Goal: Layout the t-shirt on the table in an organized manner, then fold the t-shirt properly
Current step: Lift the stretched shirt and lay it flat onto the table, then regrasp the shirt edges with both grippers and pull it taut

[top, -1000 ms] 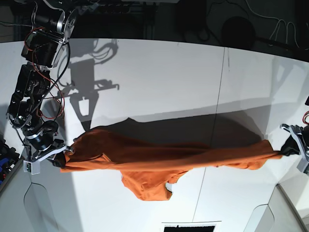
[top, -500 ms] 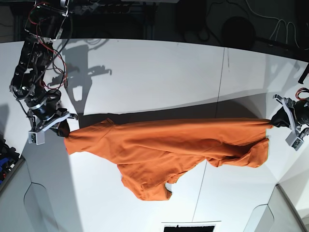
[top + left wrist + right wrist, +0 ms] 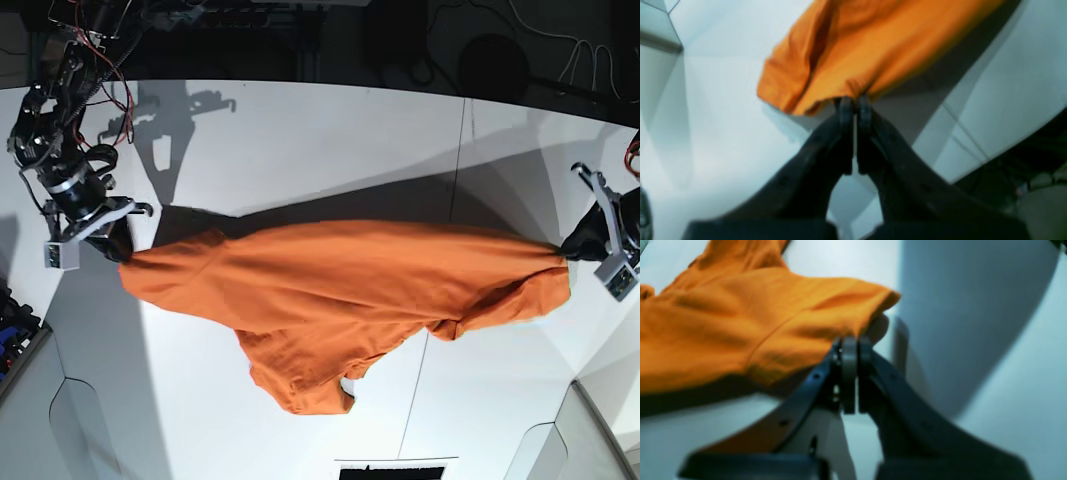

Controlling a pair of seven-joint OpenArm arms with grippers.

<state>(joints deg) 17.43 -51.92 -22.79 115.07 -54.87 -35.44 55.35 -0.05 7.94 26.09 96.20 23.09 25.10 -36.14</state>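
The right gripper [image 3: 120, 250] sits at one end of the t-shirt [image 3: 350, 300], its dark jaws pressed together on a pinch of the cloth's edge. Its arm [image 3: 55, 120] reaches in from the far side of the t-shirt, bent at the wrist, with red wires looped along it. The left gripper [image 3: 572, 246] is at the opposite end of the t-shirt, jaws likewise clamped tight on a small bunched fold of the edge. Only its wrist shows. The two grippers are well apart, with the t-shirt between them.
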